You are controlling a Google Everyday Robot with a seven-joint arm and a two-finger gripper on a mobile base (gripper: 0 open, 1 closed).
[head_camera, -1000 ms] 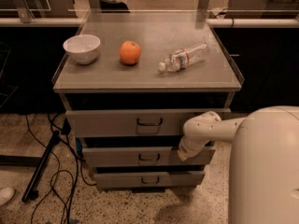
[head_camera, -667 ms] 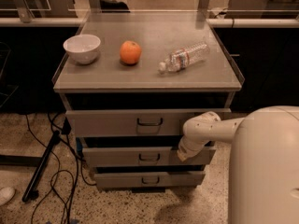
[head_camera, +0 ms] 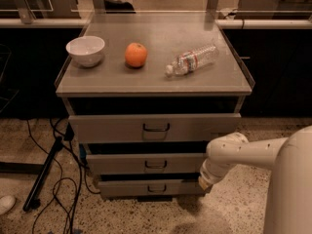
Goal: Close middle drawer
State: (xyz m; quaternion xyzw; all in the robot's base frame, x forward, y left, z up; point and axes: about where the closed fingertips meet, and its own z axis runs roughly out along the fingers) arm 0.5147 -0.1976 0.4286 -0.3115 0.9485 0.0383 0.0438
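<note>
The grey cabinet has three drawers. The middle drawer is a wide shallow grey front with a small dark loop handle at its centre. A dark gap shows above it, but it is shut. The uppermost drawer is also shut. The lowest drawer sits below. My white arm reaches in from the right. My gripper is at the arm's end, low beside the right end of the middle drawer's front, near the lowest drawer's right corner.
On the cabinet top stand a white bowl, an orange and a plastic bottle lying on its side. Black cables and a stand leg lie on the floor at the left. Dark counters stand behind.
My arm has moved down and to the right, from the level of the top and middle drawers to the middle and lowest ones. The drawers look unchanged.
</note>
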